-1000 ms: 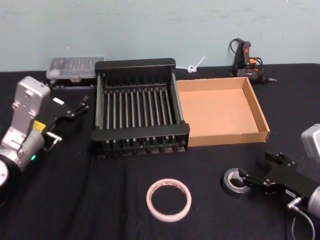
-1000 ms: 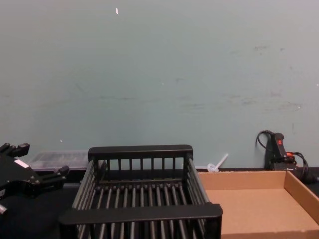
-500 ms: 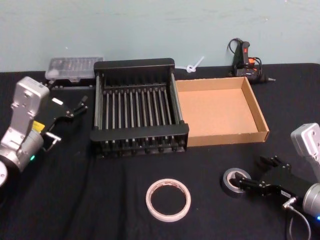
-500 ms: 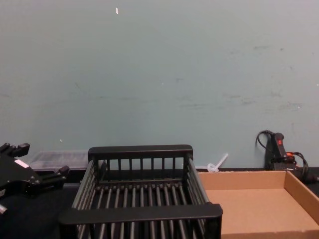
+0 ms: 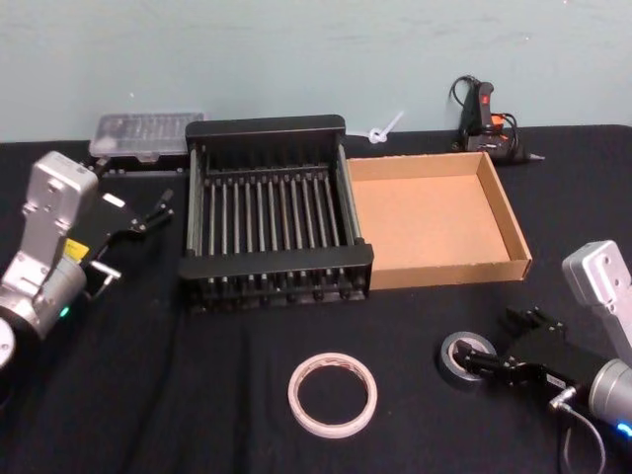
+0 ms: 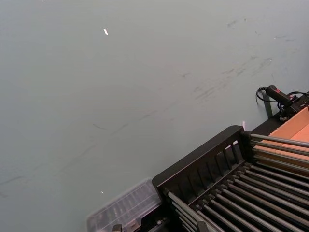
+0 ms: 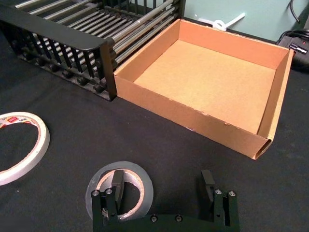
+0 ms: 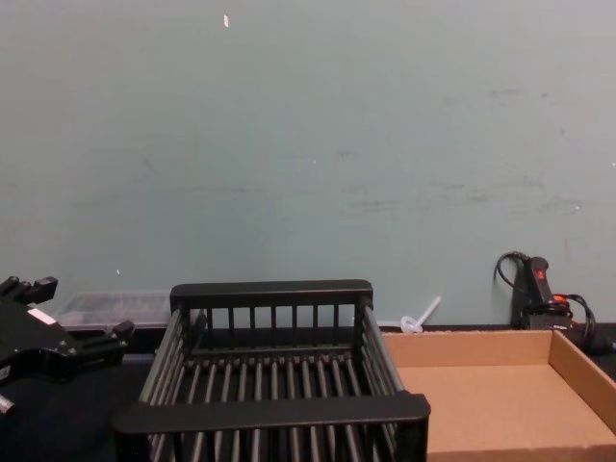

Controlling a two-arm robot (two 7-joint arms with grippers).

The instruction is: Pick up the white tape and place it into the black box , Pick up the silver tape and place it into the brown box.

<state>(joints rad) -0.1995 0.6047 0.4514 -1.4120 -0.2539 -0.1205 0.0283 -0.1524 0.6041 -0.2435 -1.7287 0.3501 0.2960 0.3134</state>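
The right gripper (image 7: 164, 193), jaws released, straddles one wall of the silver tape (image 7: 120, 189) on the counter (image 5: 197, 395); closing, then lifting toward the brown box (image 5: 513, 232), comes next; the left gripper (image 5: 148, 212) idles, jaws released.

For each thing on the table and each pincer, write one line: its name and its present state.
White tape: flat on table.
Silver tape: flat, one finger inside its core.
Black box: empty.
Brown box: empty.
Right pincer: open, straddling the silver tape's rim.
Left pincer: open, idle beside black box.

You had a clear plastic case (image 5: 148, 134), a white zip tie (image 5: 386, 127) and a glue gun (image 5: 484, 117) along the wall.
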